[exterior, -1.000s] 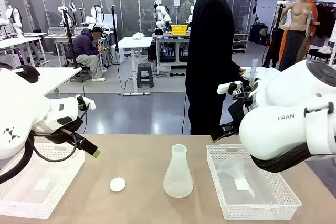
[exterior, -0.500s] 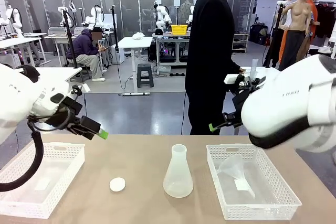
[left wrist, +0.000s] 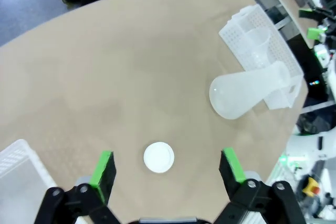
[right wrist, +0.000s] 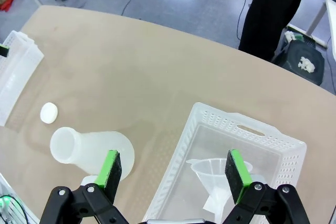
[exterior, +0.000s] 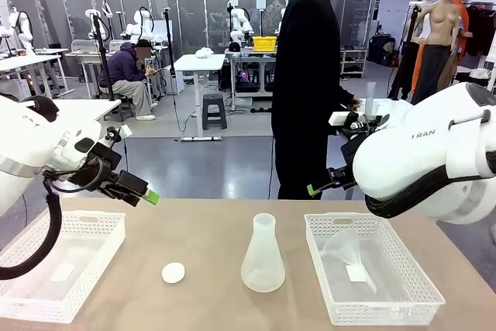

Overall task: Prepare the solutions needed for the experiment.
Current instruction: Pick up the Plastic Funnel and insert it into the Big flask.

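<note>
A translucent conical flask (exterior: 263,257) stands upright mid-table; no liquid shows in it. The solutions are out of view. A small white disc (exterior: 173,272) lies left of the flask. My left gripper (exterior: 144,191) hovers open above the table's left side; in its wrist view the left gripper (left wrist: 167,160) looks down at a slant toward the disc (left wrist: 158,157), with the flask (left wrist: 247,90) off to one side. My right gripper (exterior: 314,188) hangs open above the far right; in its own view the right gripper (right wrist: 174,162) is over the gap between the flask (right wrist: 92,150) and a white basket (right wrist: 247,124).
The right basket (exterior: 318,226) holds a clear funnel (exterior: 345,249) and a paper slip. Another white basket (exterior: 77,218) sits at the left with a slip inside. A person in black stands at the far edge, a hand by a clear tall tube (exterior: 370,100).
Both arms have shifted only a little. Flask, disc and baskets have not moved.
</note>
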`<state>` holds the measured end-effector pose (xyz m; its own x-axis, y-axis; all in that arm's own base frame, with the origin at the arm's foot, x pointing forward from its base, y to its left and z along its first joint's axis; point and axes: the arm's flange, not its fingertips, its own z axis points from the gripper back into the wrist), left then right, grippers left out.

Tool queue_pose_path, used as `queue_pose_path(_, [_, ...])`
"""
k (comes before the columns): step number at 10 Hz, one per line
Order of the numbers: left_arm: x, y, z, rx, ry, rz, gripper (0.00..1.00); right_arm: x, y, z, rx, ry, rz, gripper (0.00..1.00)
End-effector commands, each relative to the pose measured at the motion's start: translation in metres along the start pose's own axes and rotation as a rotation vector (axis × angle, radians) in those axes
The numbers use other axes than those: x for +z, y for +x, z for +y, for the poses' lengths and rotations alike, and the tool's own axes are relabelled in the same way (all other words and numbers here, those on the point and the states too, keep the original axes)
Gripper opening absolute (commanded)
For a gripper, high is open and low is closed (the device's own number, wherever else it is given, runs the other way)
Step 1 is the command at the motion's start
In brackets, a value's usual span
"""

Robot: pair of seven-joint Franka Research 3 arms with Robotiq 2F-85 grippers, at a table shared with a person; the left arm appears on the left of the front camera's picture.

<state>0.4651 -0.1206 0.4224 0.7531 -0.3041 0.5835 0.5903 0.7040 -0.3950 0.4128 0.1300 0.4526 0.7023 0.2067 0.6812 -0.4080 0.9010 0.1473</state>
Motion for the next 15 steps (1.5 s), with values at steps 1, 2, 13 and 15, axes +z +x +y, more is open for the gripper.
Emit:
queue_pose_path(1, [-0.002,0.008,0.028,0.122,-0.207,-0.008,1.0,-0.008,0.006,-0.012,-0.057,0.148,-0.015,1.0])
queue_pose_path(2, [-0.002,0.012,0.047,0.181,-0.27,-0.033,1.0,-0.011,0.008,-0.022,-0.106,0.239,-0.017,1.0])
queue_pose_path(13, [0.038,-0.014,0.1,0.485,-0.975,-0.098,1.0,-0.026,-0.013,-0.087,-0.463,0.911,-0.039,1.0])
queue_pose_path(15, [0.039,-0.013,0.102,0.513,-0.956,-0.123,1.0,-0.028,-0.011,-0.091,-0.528,0.954,-0.059,1.0])
